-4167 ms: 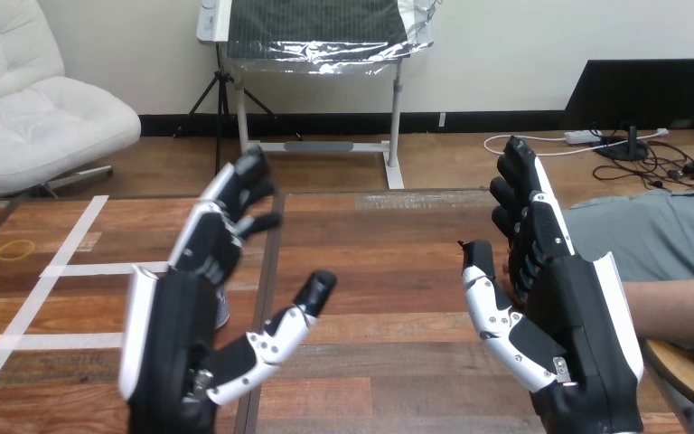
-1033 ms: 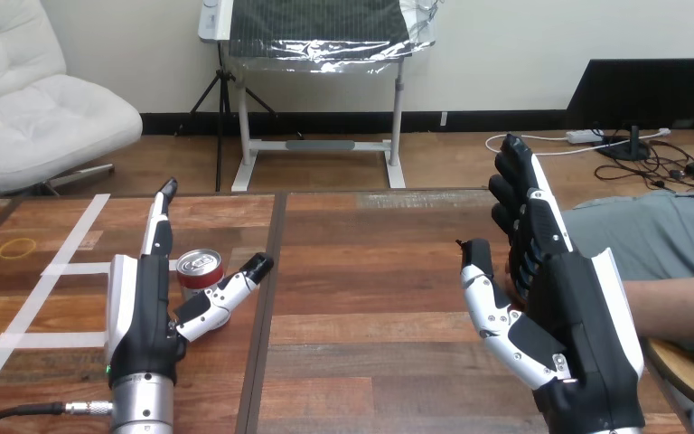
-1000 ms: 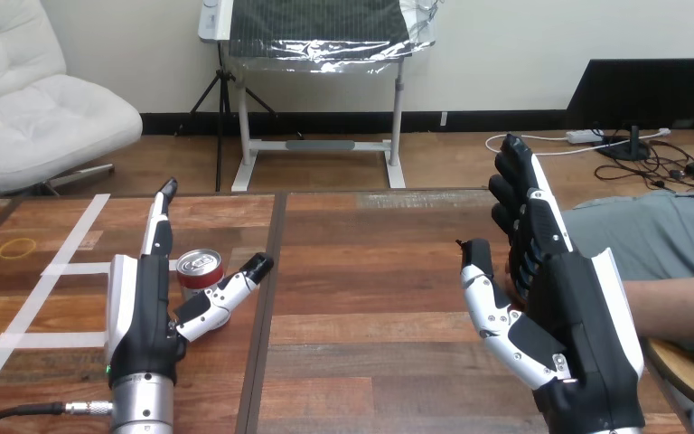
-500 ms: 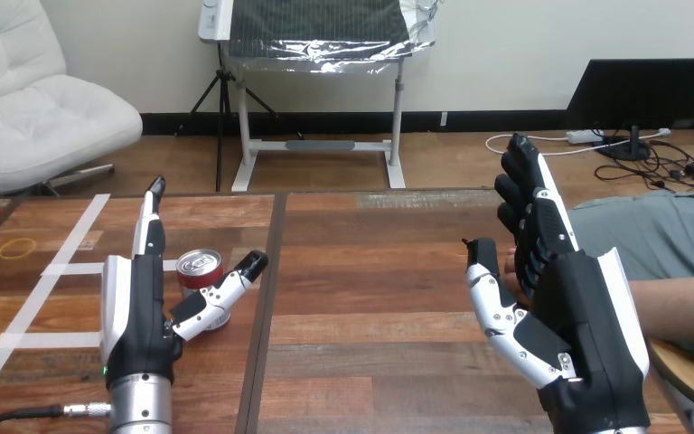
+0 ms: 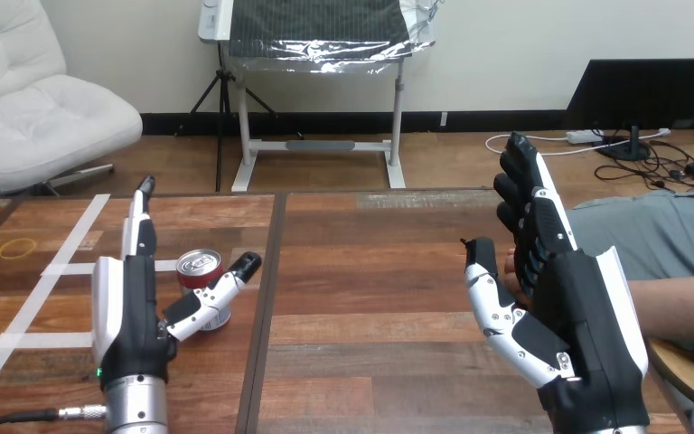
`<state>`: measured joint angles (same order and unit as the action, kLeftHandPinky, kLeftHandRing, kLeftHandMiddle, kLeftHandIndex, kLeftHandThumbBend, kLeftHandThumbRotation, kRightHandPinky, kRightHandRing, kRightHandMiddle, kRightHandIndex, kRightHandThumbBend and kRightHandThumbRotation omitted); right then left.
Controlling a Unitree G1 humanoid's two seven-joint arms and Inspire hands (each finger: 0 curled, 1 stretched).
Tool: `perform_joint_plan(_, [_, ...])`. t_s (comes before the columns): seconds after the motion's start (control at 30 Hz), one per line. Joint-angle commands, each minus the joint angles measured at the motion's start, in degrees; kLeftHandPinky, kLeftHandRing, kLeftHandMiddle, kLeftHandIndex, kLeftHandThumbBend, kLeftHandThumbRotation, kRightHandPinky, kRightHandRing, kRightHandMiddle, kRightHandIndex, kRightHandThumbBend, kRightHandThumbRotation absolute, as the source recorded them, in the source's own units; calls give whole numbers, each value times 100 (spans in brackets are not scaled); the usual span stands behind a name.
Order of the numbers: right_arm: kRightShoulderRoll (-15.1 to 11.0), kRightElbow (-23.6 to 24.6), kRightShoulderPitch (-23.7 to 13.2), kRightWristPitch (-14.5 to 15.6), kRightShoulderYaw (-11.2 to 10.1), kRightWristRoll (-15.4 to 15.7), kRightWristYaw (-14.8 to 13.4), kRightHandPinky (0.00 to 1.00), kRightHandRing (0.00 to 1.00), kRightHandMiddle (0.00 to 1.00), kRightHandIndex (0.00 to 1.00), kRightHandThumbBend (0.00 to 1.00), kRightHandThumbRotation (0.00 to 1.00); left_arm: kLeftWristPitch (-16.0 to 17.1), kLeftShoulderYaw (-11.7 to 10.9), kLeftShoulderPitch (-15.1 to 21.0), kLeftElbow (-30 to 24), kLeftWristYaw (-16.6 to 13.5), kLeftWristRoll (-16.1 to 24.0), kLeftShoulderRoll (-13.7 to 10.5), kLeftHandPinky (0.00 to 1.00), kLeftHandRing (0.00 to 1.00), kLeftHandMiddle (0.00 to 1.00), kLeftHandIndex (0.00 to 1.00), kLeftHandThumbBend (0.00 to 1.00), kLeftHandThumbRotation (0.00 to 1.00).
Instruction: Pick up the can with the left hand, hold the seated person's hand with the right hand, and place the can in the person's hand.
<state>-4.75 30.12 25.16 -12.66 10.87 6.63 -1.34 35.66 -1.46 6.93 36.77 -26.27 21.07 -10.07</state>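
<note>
A red can (image 5: 201,273) with a silver top stands upright on the table at the left. My left hand (image 5: 132,307) is beside it, edge-on, with straight fingers along the can's left side and the thumb reaching across its front right. My right hand (image 5: 567,307) is raised at the right, open, fingers pointing up and away. The person's forearm (image 5: 678,307) comes in from the right edge behind my right hand. Their hand is mostly hidden behind it, with only a fingertip (image 5: 510,264) showing between my thumb and fingers.
White tape lines (image 5: 54,269) and a yellow rubber band (image 5: 15,248) lie on the wooden table (image 5: 370,262) at the far left. A seam runs down the table just right of the can.
My left hand has dropped from a raised pose to a lower one beside the can, then slid a little left. My right hand has barely shifted.
</note>
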Motion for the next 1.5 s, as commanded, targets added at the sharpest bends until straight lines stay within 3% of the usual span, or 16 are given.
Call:
perform_joint_plan(0.0, [73, 95, -348, -34, -77, 19, 11, 100, 100, 100, 100, 0, 0, 161, 8, 445, 71, -192, 100, -126, 95, 98, 98, 98, 86, 42])
perform_joint_plan(0.5, [77, 105, -404, 28, -99, 73, 15, 100, 100, 100, 100, 1, 0, 96, 68, 482, 194, -206, 41, -121, 94, 98, 98, 98, 86, 40])
perform_joint_plan(0.8, [66, 112, -431, 82, -110, 78, 24, 100, 100, 100, 100, 1, 0, -274, 139, 545, 199, -266, 178, -133, 92, 96, 96, 96, 87, 42])
perform_joint_plan(1.47, [47, 191, -445, 194, -117, 100, 48, 100, 100, 100, 100, 3, 0, -456, 149, 826, 526, -5, -51, -101, 87, 91, 92, 91, 86, 35])
